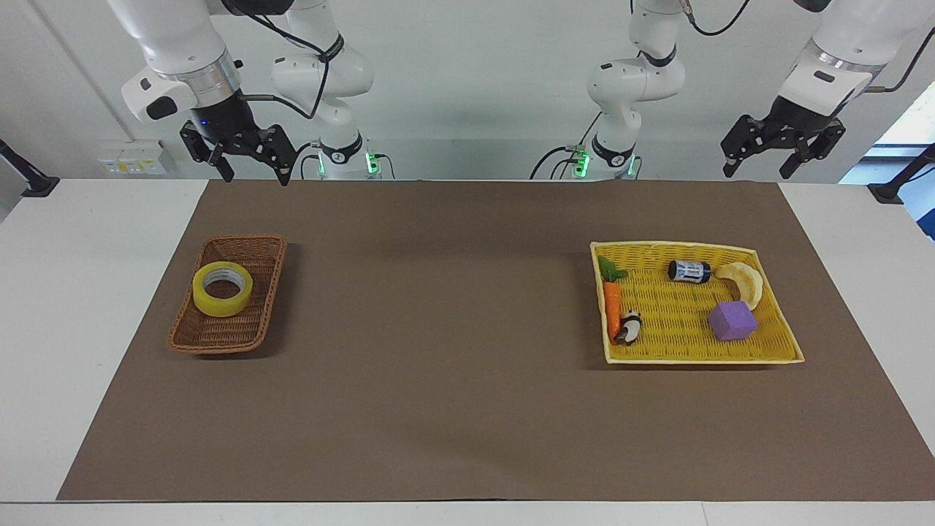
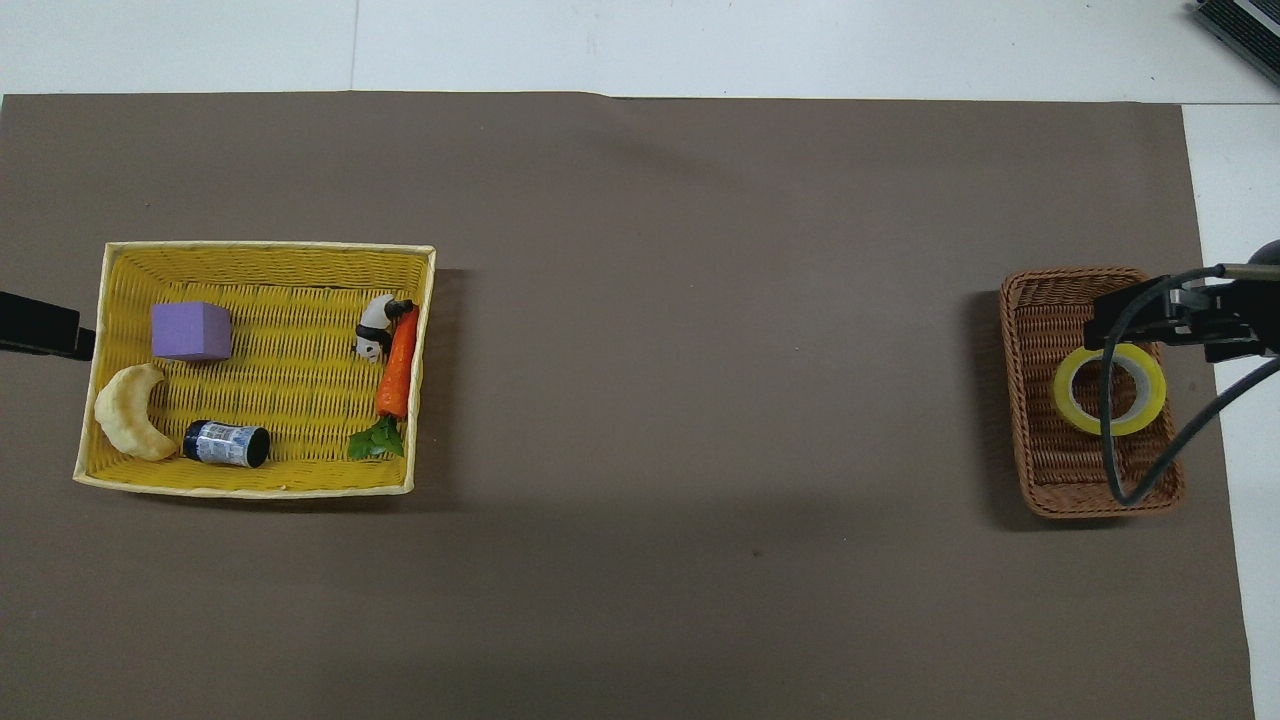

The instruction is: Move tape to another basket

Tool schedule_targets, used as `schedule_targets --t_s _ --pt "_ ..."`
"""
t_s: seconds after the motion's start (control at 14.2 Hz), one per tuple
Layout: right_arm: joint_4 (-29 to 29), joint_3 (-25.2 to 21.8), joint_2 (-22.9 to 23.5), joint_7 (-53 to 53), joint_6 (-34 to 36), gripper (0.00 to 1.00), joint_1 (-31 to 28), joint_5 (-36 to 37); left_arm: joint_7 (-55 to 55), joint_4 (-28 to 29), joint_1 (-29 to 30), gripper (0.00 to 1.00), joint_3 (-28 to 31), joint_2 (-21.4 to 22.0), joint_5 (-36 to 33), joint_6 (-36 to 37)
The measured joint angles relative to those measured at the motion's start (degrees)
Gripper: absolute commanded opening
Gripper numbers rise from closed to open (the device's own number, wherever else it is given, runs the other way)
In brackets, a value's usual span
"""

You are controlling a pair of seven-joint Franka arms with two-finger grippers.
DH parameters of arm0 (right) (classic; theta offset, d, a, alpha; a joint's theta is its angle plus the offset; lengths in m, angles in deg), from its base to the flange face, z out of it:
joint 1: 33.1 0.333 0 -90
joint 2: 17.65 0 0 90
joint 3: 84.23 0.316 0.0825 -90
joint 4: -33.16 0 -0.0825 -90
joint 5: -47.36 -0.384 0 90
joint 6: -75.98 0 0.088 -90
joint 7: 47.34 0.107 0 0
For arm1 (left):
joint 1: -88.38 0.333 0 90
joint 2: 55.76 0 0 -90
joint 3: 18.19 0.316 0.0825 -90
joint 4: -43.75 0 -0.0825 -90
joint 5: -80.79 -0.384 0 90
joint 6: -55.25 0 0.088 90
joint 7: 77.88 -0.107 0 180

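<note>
The yellow tape roll (image 1: 223, 289) lies flat inside the brown wicker basket (image 1: 257, 250) at the right arm's end of the table. The right gripper (image 1: 248, 174) hangs high with fingers spread, grasping nothing; the left gripper (image 1: 760, 166) waits raised, also released

White arms (image 1: 175, 44), black pincers, black cables.

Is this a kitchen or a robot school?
Probably a robot lab: the left gripper and right gripper hang over a table with brown paper, and toys fill a yellow tray.
</note>
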Motion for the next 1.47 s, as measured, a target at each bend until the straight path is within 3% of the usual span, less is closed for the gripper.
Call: schedule_targets --t_s 0.35,1.47 --pt "0.0 0.0 0.0 -4.6 -0.7 1.0 -0.9 0.0 0.0 0.0 -0.2 1.0 0.0 0.0 0.0 0.0" --pt "-0.7 0.0 -0.6 -4.8 -0.2 1.0 -0.9 0.5 0.0 0.1 -0.2 1.0 0.9 0.0 0.0 0.6"
